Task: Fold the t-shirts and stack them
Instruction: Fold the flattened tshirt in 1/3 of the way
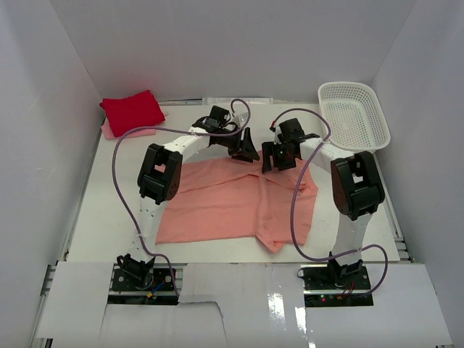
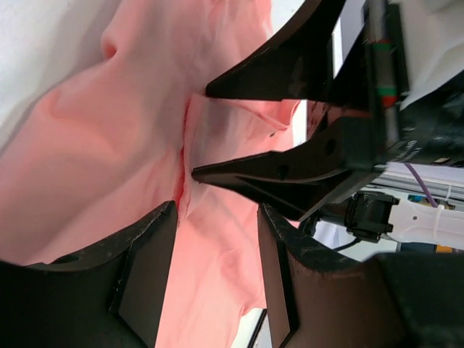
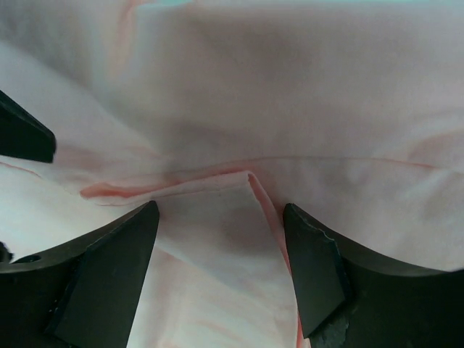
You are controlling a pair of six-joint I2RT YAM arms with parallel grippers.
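Note:
The salmon-pink t-shirt lies spread across the middle of the table, its far edge rumpled under both grippers. My left gripper and right gripper hang close together over that far edge, tips facing each other. In the left wrist view the left gripper stands open with salmon cloth lying between its fingers, and the right gripper's black fingers show just beyond. The right gripper is open astride a folded hem corner. A folded red t-shirt rests on a pale pink one at the far left.
A white lattice basket sits tilted at the far right corner. White walls close in the table on three sides. Purple cables loop from both arms over the shirt.

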